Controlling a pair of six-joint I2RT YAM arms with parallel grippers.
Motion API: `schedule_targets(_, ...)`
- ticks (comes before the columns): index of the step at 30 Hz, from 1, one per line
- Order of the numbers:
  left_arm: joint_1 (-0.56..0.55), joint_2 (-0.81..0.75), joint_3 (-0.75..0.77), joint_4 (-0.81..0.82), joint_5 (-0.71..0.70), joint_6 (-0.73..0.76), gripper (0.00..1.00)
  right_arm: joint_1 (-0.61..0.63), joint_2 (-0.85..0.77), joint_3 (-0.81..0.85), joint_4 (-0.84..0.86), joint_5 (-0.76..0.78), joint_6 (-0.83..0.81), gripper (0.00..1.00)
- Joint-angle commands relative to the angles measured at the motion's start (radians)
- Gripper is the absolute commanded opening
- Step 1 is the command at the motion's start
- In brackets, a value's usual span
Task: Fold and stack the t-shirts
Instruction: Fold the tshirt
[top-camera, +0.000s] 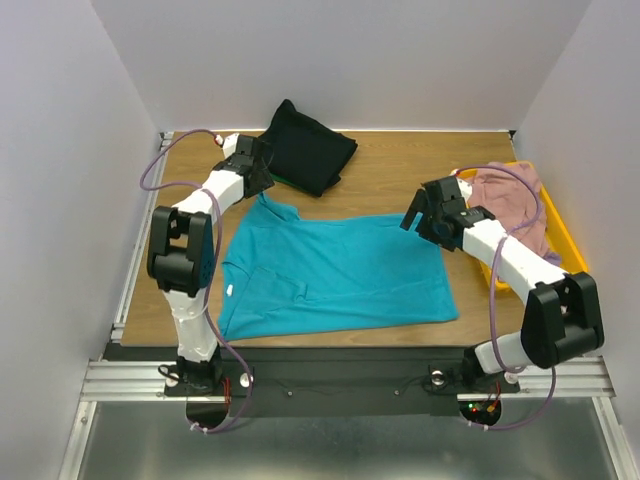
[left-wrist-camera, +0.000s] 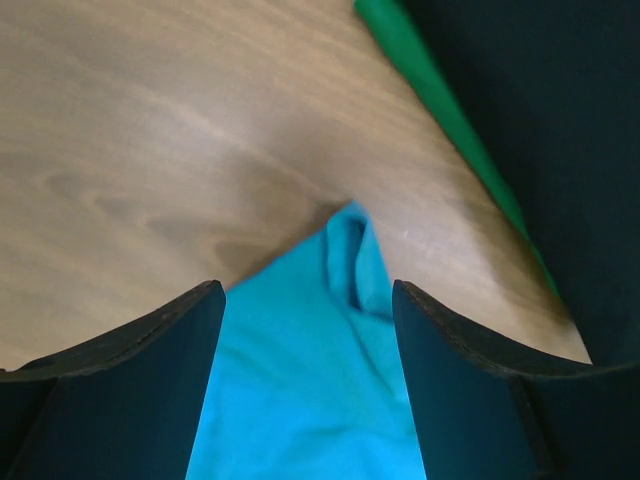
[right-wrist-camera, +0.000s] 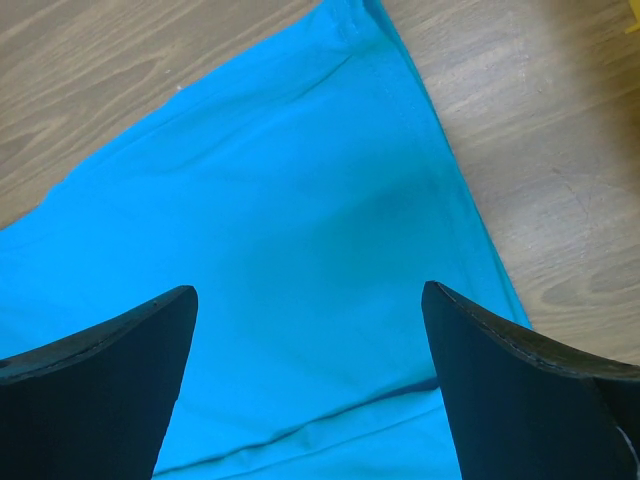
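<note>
Top view: the teal shirt (top-camera: 335, 275) lies spread flat mid-worktop (top-camera: 400, 165). My left gripper (top-camera: 262, 182) hangs at its far-left corner, just beside the black shirt (top-camera: 305, 148). My right gripper (top-camera: 415, 215) hangs over the far-right corner, near the pink shirt (top-camera: 510, 195) in the tray (top-camera: 567, 240). How far either gripper is open is hard to read from here.

Left wrist: the left gripper (left-wrist-camera: 308, 300) stands wide open and empty, jaws astride the teal tip, which looks like a sleeve. This view shows a green shirt (left-wrist-camera: 440, 100), a strip edging the black one (left-wrist-camera: 560, 120).

Right wrist: the right gripper (right-wrist-camera: 310, 295) is also spread wide and holds nothing, over flat teal cloth (right-wrist-camera: 280, 200) just inside the hem corner. The hem stitching shows here alone.

Risks, as I judge them: a left pinch on so little sleeve could slip. A drift toward the pile could snag the green edge. On the right, closing on flat cloth could bunch it or miss the hem, skewing the fold.
</note>
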Motion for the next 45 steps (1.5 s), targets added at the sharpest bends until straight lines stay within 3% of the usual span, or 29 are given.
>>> schedule_targets(1, -0.003, 0.070, 0.129, 0.024, 0.040, 0.060, 0.76, -0.008, 0.039, 0.042, 0.046, 0.037, -0.018, 1.00)
schedule_targets(11, 0.000, 0.226, 0.238, -0.007, 0.069, 0.044, 0.58, -0.008, 0.121, 0.074, 0.050, 0.010, -0.039, 1.00)
schedule_targets(19, 0.000, 0.234, 0.202, -0.031, 0.035, 0.009, 0.54, -0.008, 0.139, 0.094, 0.050, 0.011, -0.038, 1.00)
schedule_targets(24, 0.000, 0.237, 0.197, -0.024, 0.075, 0.015, 0.31, -0.008, 0.148, 0.094, 0.050, 0.020, -0.039, 1.00)
schedule_targets(25, 0.000, 0.237, 0.198, -0.022, 0.083, 0.020, 0.18, -0.008, 0.150, 0.096, 0.050, 0.030, -0.039, 1.00)
schedule_targets(27, 0.000, 0.231, 0.194, -0.021, 0.095, 0.023, 0.02, -0.008, 0.158, 0.097, 0.052, 0.040, -0.039, 1.00)
schedule_targets(28, -0.001, 0.223, 0.191, -0.019, 0.097, 0.023, 0.00, -0.008, 0.161, 0.101, 0.050, 0.051, -0.036, 1.00)
schedule_targets(39, -0.004, 0.058, 0.082, 0.048, 0.112, 0.038, 0.00, -0.025, 0.303, 0.297, 0.049, 0.163, -0.059, 1.00)
schedule_targets(45, -0.007, 0.005, 0.059, 0.056, 0.132, 0.049, 0.00, -0.043, 0.460, 0.422, 0.049, 0.195, -0.075, 1.00)
